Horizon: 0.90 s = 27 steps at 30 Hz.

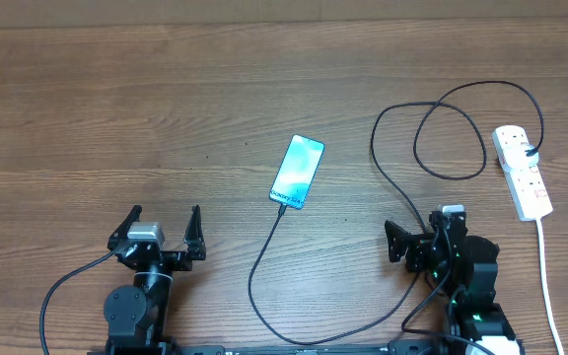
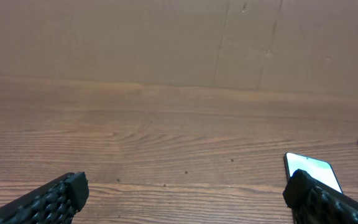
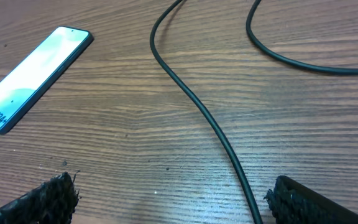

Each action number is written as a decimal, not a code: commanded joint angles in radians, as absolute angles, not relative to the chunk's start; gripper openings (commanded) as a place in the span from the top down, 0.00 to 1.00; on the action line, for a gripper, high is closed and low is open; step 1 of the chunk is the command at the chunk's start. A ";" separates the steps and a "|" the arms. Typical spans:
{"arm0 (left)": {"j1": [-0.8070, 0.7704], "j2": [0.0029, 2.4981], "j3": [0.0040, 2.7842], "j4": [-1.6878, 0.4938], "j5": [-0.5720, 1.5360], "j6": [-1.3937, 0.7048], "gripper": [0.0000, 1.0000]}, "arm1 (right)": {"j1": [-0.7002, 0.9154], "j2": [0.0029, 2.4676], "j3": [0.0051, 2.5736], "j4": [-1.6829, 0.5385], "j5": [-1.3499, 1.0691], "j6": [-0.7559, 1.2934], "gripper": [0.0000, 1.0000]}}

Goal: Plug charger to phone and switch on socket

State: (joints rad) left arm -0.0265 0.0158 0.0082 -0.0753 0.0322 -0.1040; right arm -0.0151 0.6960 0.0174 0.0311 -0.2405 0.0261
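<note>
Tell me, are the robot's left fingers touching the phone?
Apart. The overhead view shows bare table between the left fingers and the phone.

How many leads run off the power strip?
2. A black charger cable leaves the plug at the power strip's far end and loops toward the phone; a white lead runs off its near end and out of frame. None seems hidden.

Teal phone (image 1: 297, 172) mid-table; black charger (image 3: 212, 127) between it and white socket (image 1: 523, 174).
</note>
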 commanded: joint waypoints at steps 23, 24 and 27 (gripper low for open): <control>-0.034 0.004 0.005 -0.078 0.026 -0.093 0.00 | -0.012 0.178 0.008 -0.060 -0.274 0.134 0.00; -0.034 0.004 0.005 -0.078 0.026 -0.093 0.00 | -0.012 0.159 0.007 -0.059 -0.274 0.134 0.00; -0.034 0.004 0.005 -0.078 0.026 -0.093 0.00 | -0.012 0.099 0.007 -0.059 -0.274 0.134 0.00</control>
